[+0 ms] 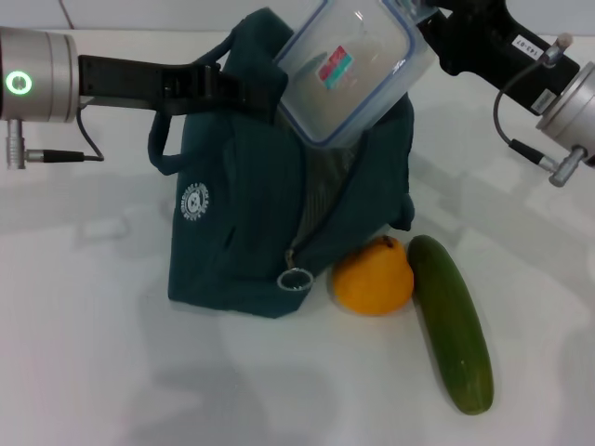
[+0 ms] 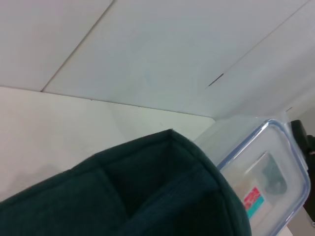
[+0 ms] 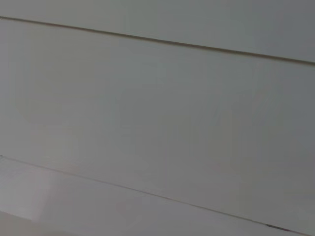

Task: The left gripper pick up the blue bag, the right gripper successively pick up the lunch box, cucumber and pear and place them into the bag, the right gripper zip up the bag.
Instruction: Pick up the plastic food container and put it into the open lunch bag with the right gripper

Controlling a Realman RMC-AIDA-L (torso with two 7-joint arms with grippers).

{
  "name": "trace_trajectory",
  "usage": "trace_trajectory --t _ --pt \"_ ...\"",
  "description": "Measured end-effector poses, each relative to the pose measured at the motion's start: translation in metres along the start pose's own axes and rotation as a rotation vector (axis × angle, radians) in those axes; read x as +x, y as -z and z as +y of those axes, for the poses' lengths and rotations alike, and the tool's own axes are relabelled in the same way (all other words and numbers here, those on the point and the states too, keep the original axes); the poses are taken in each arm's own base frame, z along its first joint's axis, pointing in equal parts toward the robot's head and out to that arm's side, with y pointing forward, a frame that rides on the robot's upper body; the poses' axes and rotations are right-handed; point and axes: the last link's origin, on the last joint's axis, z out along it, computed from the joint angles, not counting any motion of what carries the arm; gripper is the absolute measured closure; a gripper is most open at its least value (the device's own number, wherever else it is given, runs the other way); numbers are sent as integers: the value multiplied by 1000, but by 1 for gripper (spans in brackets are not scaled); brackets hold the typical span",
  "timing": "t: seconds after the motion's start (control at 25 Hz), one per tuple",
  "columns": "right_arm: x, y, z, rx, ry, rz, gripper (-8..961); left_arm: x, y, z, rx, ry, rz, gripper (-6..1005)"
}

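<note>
- Your right gripper (image 1: 420, 28), at the upper right of the head view, is clamped on one end of the lunch box (image 1: 353, 74). The box hangs tilted, its lower corner just entering the mouth of the blue bag (image 1: 251, 214) at the centre of the frame.
- Your left gripper (image 1: 244, 85) reaches in from the upper left and looks closed on the bag's top edge near a handle, though the fingertips are partly hidden by fabric, so take that as likely rather than certain.
- The opening looks narrow for the box at this angle. A corner could catch on the zip edge and push the bag over or drag it out of the left gripper.
- An end-only grip on smooth plastic may let the box pivot or slip if it meets resistance.
- The pear (image 1: 374, 276) lies touching the bag's lower right side, with the cucumber (image 1: 451, 321) touching it. If the bag shifts, the pear may roll.
</note>
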Motion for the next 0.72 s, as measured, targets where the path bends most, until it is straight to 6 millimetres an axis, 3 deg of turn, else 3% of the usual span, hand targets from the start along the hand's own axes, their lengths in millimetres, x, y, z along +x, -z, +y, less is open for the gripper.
trace_trajectory --t 0.48,0.72 --pt "9 -18 -2 41 63 76 760 1 -2 1 -3 -13 -2 958" --pt "8 -16 -3 35 36 44 755 0 -3 0 -6 -6 -7 958"
